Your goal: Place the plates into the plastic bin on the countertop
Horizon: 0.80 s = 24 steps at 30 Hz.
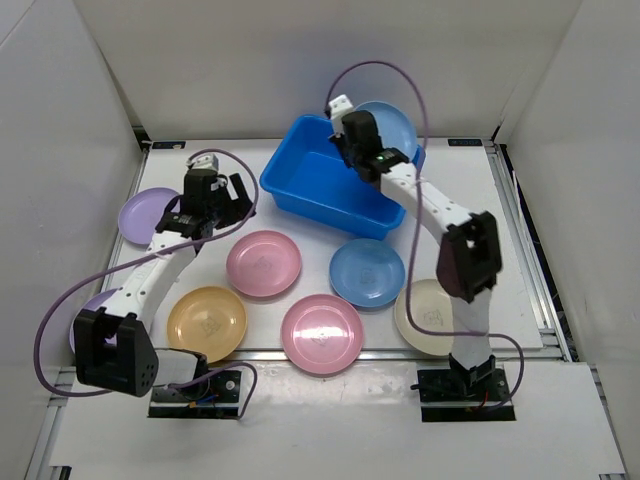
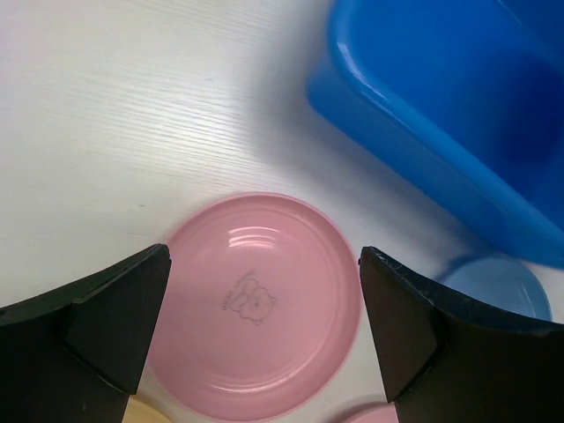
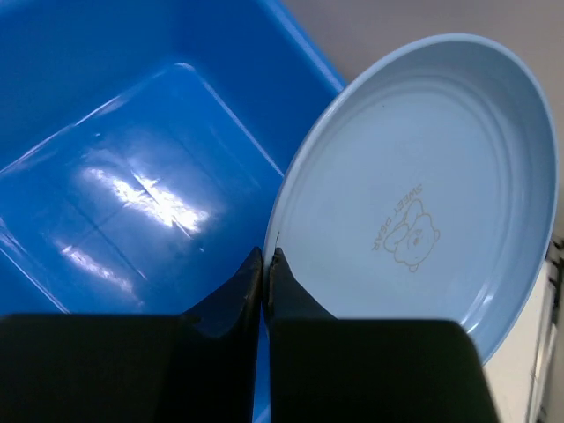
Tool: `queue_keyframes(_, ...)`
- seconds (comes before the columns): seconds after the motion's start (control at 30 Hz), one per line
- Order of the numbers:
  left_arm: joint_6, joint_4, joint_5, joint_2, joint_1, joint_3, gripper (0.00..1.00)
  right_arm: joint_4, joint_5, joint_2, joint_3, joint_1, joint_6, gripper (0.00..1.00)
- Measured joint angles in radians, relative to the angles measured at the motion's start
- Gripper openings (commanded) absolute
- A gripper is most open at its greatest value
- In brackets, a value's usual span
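Observation:
The blue plastic bin (image 1: 325,190) stands at the back middle of the white countertop (image 1: 250,165); its inside (image 3: 115,176) holds nothing. My right gripper (image 1: 352,142) is shut on the rim of a light blue plate (image 3: 423,203) and holds it tilted over the bin's right end (image 1: 395,122). My left gripper (image 1: 232,205) is open and empty above a pink plate (image 2: 256,304). On the countertop lie that pink plate (image 1: 263,263), a second pink plate (image 1: 322,333), a light blue one (image 1: 367,272), an orange-yellow one (image 1: 206,322), a cream one (image 1: 425,318) and a lilac one (image 1: 145,213).
Another lilac plate (image 1: 82,322) lies partly hidden under the left arm at the left edge. Metal rails (image 1: 525,240) run along the countertop's sides. White walls close in the back and both sides. The bin's wall (image 2: 423,141) is to the right of the left gripper.

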Motion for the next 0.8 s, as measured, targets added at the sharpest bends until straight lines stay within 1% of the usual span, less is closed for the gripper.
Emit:
queue_keyframes(0.1,-0.035,-0.029,-0.035,0.0,0.051,0.0,0.99,-0.015,-0.061,0.156,0.132,0.014,-0.045,0.0)
queue_keyframes(0.23,-0.068,-0.059,-0.048,0.0,0.106,0.0,0.99,-0.038,-0.101,0.252,0.179,0.016,-0.067,0.0)
queue_keyframes(0.47,-0.121,-0.072,-0.049,0.0,0.189,-0.001,0.99,-0.037,-0.114,0.287,0.226,0.005,-0.05,0.0)
queue_keyframes(0.63,-0.153,-0.075,-0.051,0.0,0.219,-0.009,0.99,-0.044,-0.142,0.328,0.268,-0.018,-0.007,0.0)
queue_keyframes(0.67,-0.159,-0.076,-0.054,0.0,0.219,-0.013,0.99,-0.039,-0.136,0.328,0.264,-0.018,0.001,0.0)
queue_keyframes(0.73,-0.168,-0.082,-0.058,0.0,0.219,-0.019,0.99,-0.023,-0.117,0.301,0.201,-0.013,0.015,0.0)
queue_keyframes(0.8,-0.176,-0.086,-0.06,0.001,0.219,-0.022,0.99,-0.044,-0.114,0.287,0.155,-0.001,0.039,0.0)
